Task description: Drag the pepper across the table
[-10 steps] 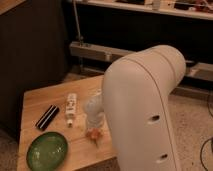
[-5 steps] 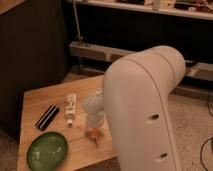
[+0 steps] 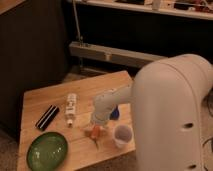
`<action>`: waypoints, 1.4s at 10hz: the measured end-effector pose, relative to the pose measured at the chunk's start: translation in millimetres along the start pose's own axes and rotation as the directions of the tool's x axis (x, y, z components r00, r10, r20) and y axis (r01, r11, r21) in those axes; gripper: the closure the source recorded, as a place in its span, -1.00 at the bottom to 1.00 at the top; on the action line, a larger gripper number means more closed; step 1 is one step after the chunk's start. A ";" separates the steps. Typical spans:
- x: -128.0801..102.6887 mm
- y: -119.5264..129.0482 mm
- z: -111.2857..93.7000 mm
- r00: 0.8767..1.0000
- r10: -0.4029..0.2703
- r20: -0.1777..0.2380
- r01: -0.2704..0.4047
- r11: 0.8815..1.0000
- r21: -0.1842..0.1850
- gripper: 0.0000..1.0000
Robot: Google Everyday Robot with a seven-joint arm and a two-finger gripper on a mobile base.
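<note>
**Pincer poised over the pepper at the tabletop's near edge**

The robot's bulky white arm shell [image 3: 172,117] fills the near right of the view and reaches leftward over the tabletop [image 3: 45,97], a light wooden plank surface. A round green plate [image 3: 35,143] lies nearer than the pincer and well to its left in the view, at the front corner. A small translucent cup [image 3: 122,136] stands upright nearer than the pincer and just to its right.

The pepper [image 3: 94,134], slim and orange-red with its dark stem pointing at the near edge, lies directly below the pincer [image 3: 98,125]. The pincer points downward at the end of the white wrist. It is open; whether it touches the pepper cannot be told.

Left of the pincer lies a flat black rectangular object [image 3: 47,117]. A white tube [image 3: 71,109] lies between that object and the pincer. Just beyond the pincer, to its right, a blue object [image 3: 115,113] shows partly behind the wrist. Farther back, off the tabletop, runs a pale horizontal rail [image 3: 110,54].
</note>
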 end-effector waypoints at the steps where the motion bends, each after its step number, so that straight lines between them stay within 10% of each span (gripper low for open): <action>1: 0.1 2.9 -0.3 1.000 -0.003 -0.003 0.003 1.000 -0.024 -0.60; 7: 5.2 18.0 -0.4 0.998 -0.055 -0.005 0.054 0.998 -0.023 -0.55; 14: 14.7 36.2 10.9 0.995 -0.094 -0.040 0.096 0.994 0.045 0.57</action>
